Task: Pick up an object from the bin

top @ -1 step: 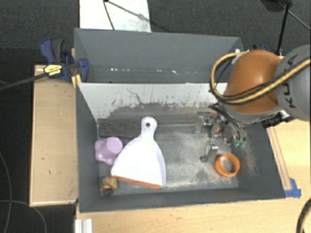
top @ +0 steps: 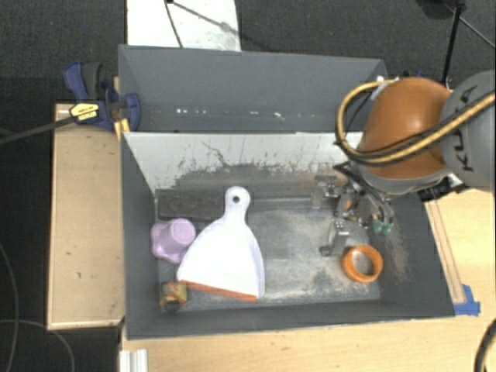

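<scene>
Orange ring point(top: 363, 263) lies low on the right of the bin point(top: 294, 289) floor, just beside the hand point(top: 339, 227) hanging above-left of it; how far open the hand is cannot be told.

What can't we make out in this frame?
- Orange strip under the white plastic scoop, camera view: the scoop covers most of it; identity unclear.
- Small brown object in the lower-left corner of the grey metal bin: too small to identify.
- Bin floor beneath the gripper: hidden by the gripper itself.
</scene>
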Controlling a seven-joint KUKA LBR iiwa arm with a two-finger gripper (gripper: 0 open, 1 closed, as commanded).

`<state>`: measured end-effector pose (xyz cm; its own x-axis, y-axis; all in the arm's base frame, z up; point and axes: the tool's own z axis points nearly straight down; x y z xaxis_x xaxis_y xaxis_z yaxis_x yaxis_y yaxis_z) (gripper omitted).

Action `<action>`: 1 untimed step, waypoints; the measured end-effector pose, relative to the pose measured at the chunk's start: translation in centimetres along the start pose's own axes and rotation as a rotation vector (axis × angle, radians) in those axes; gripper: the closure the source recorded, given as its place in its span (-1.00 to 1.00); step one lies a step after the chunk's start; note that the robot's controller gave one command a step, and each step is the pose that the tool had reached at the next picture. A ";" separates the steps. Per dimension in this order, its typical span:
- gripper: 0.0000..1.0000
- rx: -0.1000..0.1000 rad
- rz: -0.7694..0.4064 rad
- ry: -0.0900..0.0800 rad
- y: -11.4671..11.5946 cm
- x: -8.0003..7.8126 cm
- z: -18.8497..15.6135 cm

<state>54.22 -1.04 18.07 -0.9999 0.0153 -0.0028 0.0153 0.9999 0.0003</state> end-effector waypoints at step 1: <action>-1.00 -0.001 -0.020 -0.004 -4.3 -0.2 2.5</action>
<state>54.33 -5.31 15.60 -1.0000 -0.0047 -0.0068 -0.0047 1.0000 0.0015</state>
